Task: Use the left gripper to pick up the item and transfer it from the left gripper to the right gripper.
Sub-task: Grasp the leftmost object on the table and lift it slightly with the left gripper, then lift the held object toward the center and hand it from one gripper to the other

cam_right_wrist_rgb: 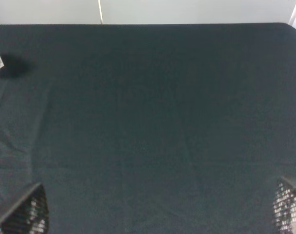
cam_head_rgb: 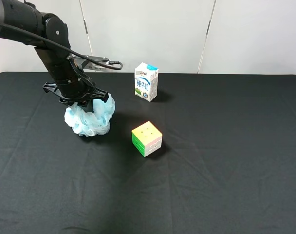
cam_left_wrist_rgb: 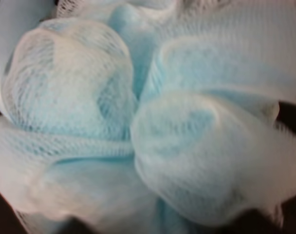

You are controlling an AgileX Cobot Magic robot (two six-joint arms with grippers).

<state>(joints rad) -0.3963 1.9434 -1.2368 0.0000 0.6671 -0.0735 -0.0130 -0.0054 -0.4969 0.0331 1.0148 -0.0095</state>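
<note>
Where the item lies: the item (cam_head_rgb: pixel 92 119), a pale-blue mesh pouf, rests on the black table (cam_head_rgb: pixel 226 170), in the left half of the high view and toward the back.
Item up close: in the left wrist view the item (cam_left_wrist_rgb: pixel 148 117) fills almost the whole picture with soft, blurred folds of netting. Only dark slivers show at the lower corners.
Contact from above: the left gripper (cam_head_rgb: pixel 83 101) sits on top of the pouf, touching it, with its black tips sunk among the ruffles.
Jaws on the left: the mesh hides them in the high view and the left wrist view does not show them. I cannot tell whether they are spread or pinched on the pouf.
Left arm (cam_head_rgb: pixel 50 44): all black, it slants up toward the upper left corner with a cable running along it.
Puzzle cube (cam_head_rgb: pixel 147 138): pastel, to the right of the pouf and a little nearer the front, apart from it.
Milk carton (cam_head_rgb: pixel 146 82): small, white with blue print, upright behind the cube near the table's back edge.
Far side: the right gripper (cam_right_wrist_rgb: pixel 157 209) shows only in its own wrist view. Its fingertips (cam_right_wrist_rgb: pixel 26 212) stand at opposite lower corners, spread wide over creased black cloth, and hold nothing.
</note>
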